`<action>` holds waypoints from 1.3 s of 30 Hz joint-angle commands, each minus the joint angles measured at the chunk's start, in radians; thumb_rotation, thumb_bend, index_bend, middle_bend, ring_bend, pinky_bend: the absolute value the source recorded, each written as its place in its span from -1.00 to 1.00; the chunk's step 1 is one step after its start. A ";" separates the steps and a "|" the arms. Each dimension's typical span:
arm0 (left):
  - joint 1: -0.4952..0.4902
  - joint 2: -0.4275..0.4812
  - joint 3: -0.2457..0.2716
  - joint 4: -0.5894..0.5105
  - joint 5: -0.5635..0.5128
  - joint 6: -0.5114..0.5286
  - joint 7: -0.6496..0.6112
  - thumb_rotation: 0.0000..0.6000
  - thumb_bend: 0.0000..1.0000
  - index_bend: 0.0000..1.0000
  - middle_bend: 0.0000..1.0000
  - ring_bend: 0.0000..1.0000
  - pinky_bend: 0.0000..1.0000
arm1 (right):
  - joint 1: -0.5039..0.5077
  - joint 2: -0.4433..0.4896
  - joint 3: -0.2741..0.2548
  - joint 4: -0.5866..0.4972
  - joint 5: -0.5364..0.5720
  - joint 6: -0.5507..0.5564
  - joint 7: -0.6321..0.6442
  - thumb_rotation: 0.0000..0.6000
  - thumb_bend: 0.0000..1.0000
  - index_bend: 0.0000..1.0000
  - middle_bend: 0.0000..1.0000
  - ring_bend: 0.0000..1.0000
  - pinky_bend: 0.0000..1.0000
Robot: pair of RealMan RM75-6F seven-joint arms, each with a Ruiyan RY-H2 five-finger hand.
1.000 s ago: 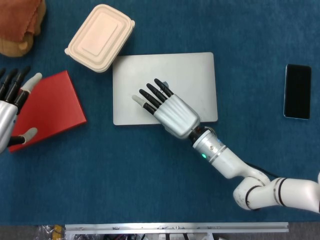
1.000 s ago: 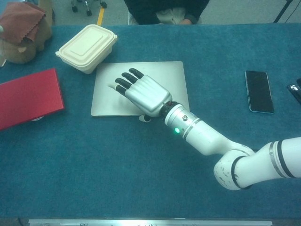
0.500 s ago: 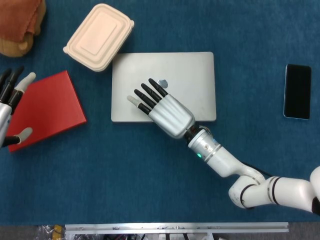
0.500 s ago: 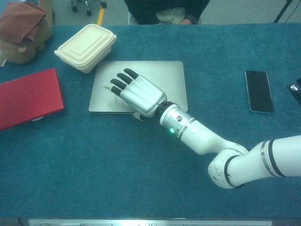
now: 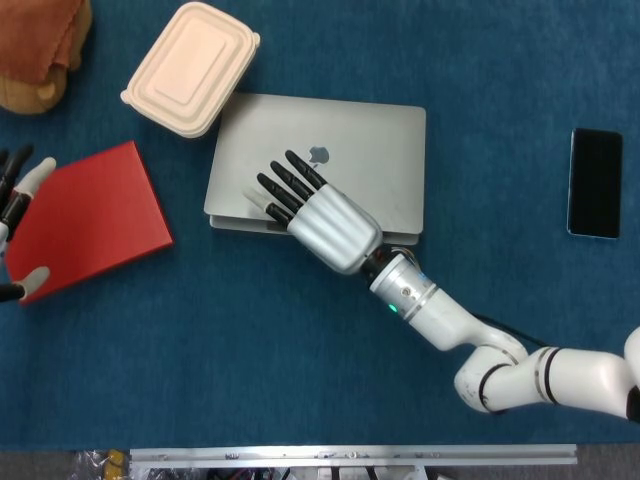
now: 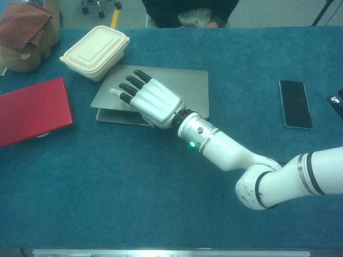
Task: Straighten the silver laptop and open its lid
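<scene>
Starting at the far left, the left hand shows only at the edge of the head view, its dark fingers with pale tips spread apart and holding nothing, just beside a flat red book with sharp corners and a smooth matte cover. Behind the book, in the top left corner, a brown plush toy sits with a rust-coloured cloth draped over it. Next comes a cream food box, rounded at the corners with a stepped lid; its near edge overlaps the back left corner of the laptop. That laptop is a thin, brushed silver slab in the middle of the fuzzy blue table, lying roughly square to the table edge. Its lid is lifted a little at the front, a narrow gap showing above the base. The right hand, with a glossy silver shell and black fingers, lies with its fingers stretched out on top of the lid, while the thumb is hidden below the front edge; whether it pinches the lid cannot be told. Well apart to the right lies a black phone, a glossy rectangle flat on the cloth.
</scene>
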 commanded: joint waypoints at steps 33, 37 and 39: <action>-0.223 0.013 0.137 0.012 0.247 -0.332 -0.149 1.00 -0.73 -0.83 -0.92 -0.97 -0.99 | 0.037 0.099 0.058 -0.148 0.093 0.011 -0.187 1.00 -0.07 -1.00 -0.80 -1.00 -0.92; -0.255 0.000 0.138 0.013 0.244 -0.368 -0.162 1.00 -0.73 -0.88 -0.96 -0.99 -0.99 | 0.043 0.106 0.060 -0.156 0.098 0.013 -0.197 1.00 -0.07 -1.00 -0.80 -1.00 -0.92; -0.276 -0.007 0.137 0.012 0.243 -0.390 -0.170 1.00 -0.73 -0.92 -0.98 -1.00 -0.99 | 0.046 0.109 0.061 -0.159 0.102 0.013 -0.206 1.00 -0.07 -1.00 -0.80 -1.00 -0.92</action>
